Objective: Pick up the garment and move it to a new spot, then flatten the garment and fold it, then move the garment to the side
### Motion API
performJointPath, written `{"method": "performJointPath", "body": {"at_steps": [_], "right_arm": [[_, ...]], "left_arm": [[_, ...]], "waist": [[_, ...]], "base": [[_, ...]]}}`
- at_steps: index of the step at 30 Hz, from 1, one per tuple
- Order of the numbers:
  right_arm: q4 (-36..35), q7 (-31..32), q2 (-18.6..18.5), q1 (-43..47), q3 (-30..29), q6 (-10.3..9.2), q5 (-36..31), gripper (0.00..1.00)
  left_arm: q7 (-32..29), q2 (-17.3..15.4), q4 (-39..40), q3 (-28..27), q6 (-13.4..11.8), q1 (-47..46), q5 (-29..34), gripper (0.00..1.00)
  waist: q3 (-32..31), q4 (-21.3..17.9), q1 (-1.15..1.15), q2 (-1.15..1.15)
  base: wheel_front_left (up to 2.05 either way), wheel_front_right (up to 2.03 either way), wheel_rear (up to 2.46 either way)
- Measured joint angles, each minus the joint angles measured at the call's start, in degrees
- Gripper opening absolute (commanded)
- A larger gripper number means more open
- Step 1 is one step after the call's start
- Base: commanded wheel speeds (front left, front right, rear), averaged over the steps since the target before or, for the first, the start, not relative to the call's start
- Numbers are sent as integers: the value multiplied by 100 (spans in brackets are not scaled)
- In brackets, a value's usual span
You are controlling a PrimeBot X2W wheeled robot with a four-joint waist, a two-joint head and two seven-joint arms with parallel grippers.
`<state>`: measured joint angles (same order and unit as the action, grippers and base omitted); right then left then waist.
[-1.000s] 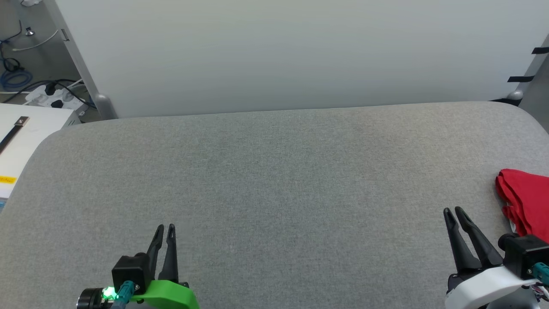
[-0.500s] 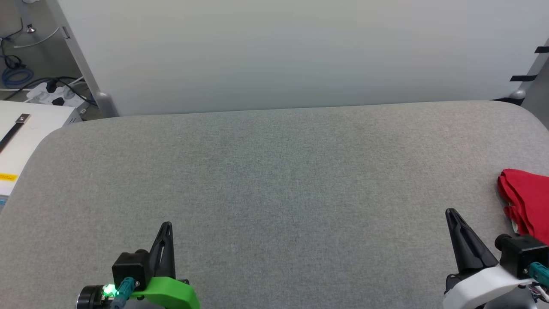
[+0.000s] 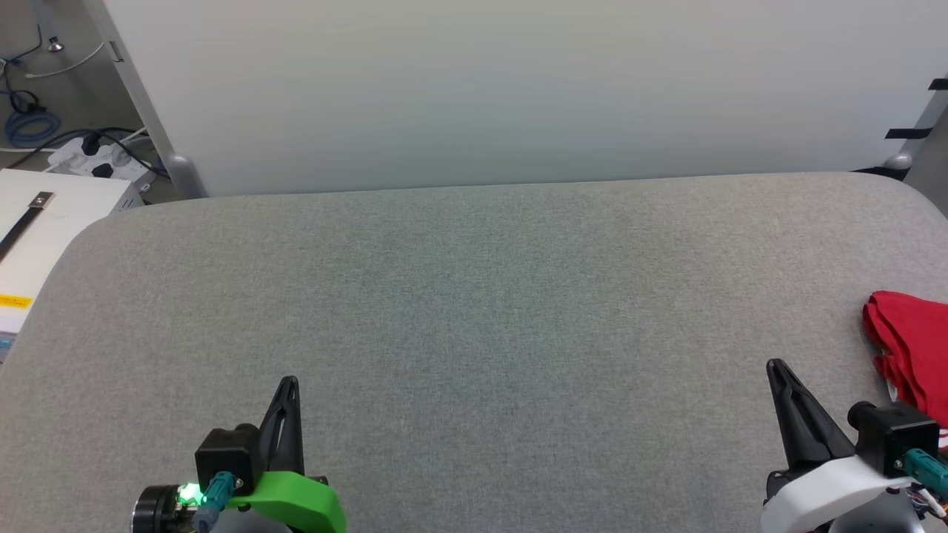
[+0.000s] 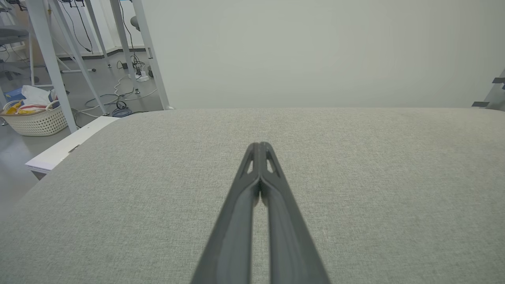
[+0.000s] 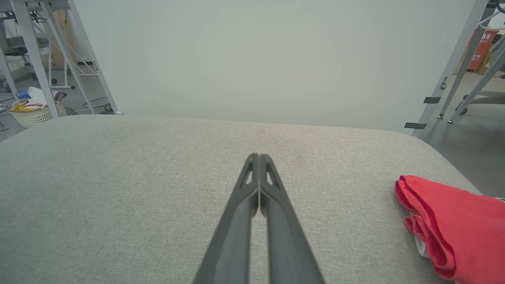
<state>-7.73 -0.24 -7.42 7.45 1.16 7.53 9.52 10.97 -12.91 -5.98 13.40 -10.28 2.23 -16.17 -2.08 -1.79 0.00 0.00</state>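
Garment point(image 3: 912, 346), a red bundle at the right edge of the grey table point(image 3: 474, 296), lies near our right gripper point(image 3: 775, 367), to its right, and well apart from our left gripper point(image 3: 289, 383), both with fingers pressed together, empty.

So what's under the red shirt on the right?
The red shirt lies folded on the gray padded table. A sliver of white cloth peeks out at its lower edge; anything else beneath is hidden.
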Motion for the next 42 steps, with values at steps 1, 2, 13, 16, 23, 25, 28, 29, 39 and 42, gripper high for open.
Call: {"method": "performJointPath", "body": {"at_steps": [1, 2, 13, 16, 23, 25, 28, 29, 39, 42], "right_arm": [[8, 0, 3, -4, -2, 0, -19, 0], [13, 0, 7, -12, -3, 0, -30, 0], [98, 0, 69, -81, -16, 0, -113, 0], [120, 0, 83, -107, -18, 0, -131, 0], [179, 1, 114, -172, -26, 0, -189, 0], [190, 1, 121, -175, -27, 0, -216, 0], [213, 1, 133, -179, -32, 0, -235, 0], [222, 1, 141, -183, -34, 0, -244, 0], [302, 1, 177, -246, -44, 0, -376, 0], [322, 1, 191, -292, -46, 0, -389, 0]], "left_arm": [[-3, 5, 7, -19, 16, -1, 10, 0], [-21, 10, 11, -33, 31, -1, 18, 0], [-151, 114, 90, -171, 147, -4, 187, 0], [-180, 155, 101, -220, 170, -5, 257, 0], [-254, 215, 131, -301, 249, -9, 361, 0], [-280, 233, 138, -331, 257, -12, 378, 0], [-305, 263, 160, -378, 299, -15, 428, 0], [-332, 275, 168, -396, 305, -17, 447, 0], [-427, 387, 240, -517, 401, -24, 628, 0], [-456, 404, 258, -566, 445, -26, 672, 0]], "waist": [[2, 2, 0, 0], [4, 3, 0, 0], [28, 24, 0, 0], [34, 29, 0, 0], [49, 42, 0, 0], [54, 46, 0, 0], [60, 52, 0, 0], [62, 53, 0, 0], [84, 72, 0, 0], [90, 77, 0, 0]], "base": [[0, 0, 0], [0, 0, 0], [0, 0, 0], [0, 0, 0], [0, 0, 0], [0, 0, 0], [0, 0, 0], [0, 0, 0], [0, 0, 0], [0, 0, 0]]}}
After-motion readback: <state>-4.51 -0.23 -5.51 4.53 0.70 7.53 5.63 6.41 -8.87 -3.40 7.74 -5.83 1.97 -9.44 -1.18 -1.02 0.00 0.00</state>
